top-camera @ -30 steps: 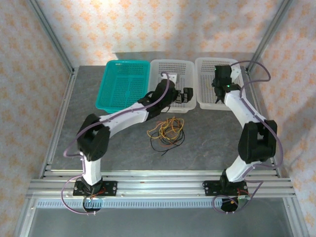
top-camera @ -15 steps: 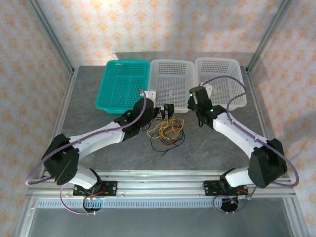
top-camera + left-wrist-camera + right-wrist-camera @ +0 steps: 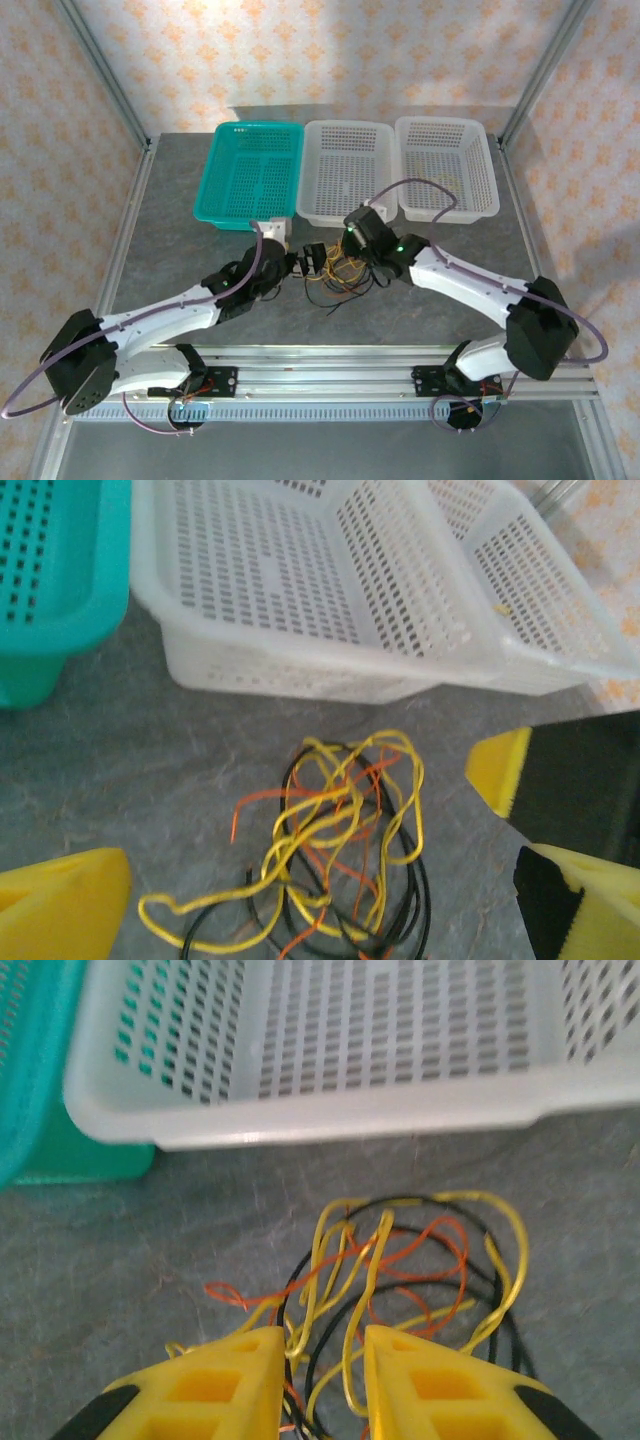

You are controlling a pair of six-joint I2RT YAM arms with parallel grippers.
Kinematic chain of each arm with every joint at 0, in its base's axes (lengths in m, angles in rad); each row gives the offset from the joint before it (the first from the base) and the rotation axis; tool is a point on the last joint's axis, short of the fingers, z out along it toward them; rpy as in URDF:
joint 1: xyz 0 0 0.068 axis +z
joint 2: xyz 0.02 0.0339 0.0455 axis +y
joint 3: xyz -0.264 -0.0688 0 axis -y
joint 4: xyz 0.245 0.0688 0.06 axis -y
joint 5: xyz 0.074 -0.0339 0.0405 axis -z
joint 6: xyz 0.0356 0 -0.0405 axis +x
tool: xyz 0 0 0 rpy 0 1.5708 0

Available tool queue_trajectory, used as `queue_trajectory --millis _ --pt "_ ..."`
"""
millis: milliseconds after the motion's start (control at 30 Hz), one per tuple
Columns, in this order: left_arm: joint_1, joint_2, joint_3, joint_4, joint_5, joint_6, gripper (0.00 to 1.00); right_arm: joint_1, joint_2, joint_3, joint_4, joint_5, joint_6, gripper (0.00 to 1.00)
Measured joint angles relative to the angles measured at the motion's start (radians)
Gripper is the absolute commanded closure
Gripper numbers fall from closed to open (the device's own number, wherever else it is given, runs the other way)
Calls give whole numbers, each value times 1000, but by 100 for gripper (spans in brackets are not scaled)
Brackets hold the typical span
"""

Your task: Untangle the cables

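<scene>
The cables (image 3: 347, 283), a tangle of thin yellow, orange-red and black loops, lie on the grey table just in front of the baskets. My left gripper (image 3: 317, 260) is at the pile's left edge. In the left wrist view its yellow fingers (image 3: 70, 900) stand wide open, with the cables (image 3: 335, 850) on the table between them and nothing gripped. My right gripper (image 3: 343, 260) hovers over the top of the pile. Its jaws (image 3: 322, 1360) stand a narrow gap apart, and the yellow strands of the cables (image 3: 400, 1260) seen through that empty gap lie on the table below.
Three baskets line the back of the table: a teal basket (image 3: 248, 170), a white middle basket (image 3: 345, 170) and a white right basket (image 3: 446, 165). The middle basket's wall (image 3: 330, 1110) is close ahead of both grippers. Metal frame posts stand at the table's corners.
Both arms have pulled back from the baskets and lowered toward the cable pile. The right gripper came from the right basket, and the left arm now stretches low from the left.
</scene>
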Motion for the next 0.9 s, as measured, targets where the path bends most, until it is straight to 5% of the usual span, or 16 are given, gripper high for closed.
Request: queue_trajectory --millis 400,900 --pt "-26 -95 -114 0 -55 -81 1 5 65 14 -51 -18 60 65" --pt "-26 -93 -115 1 -71 -81 1 5 168 60 -51 -8 77 70"
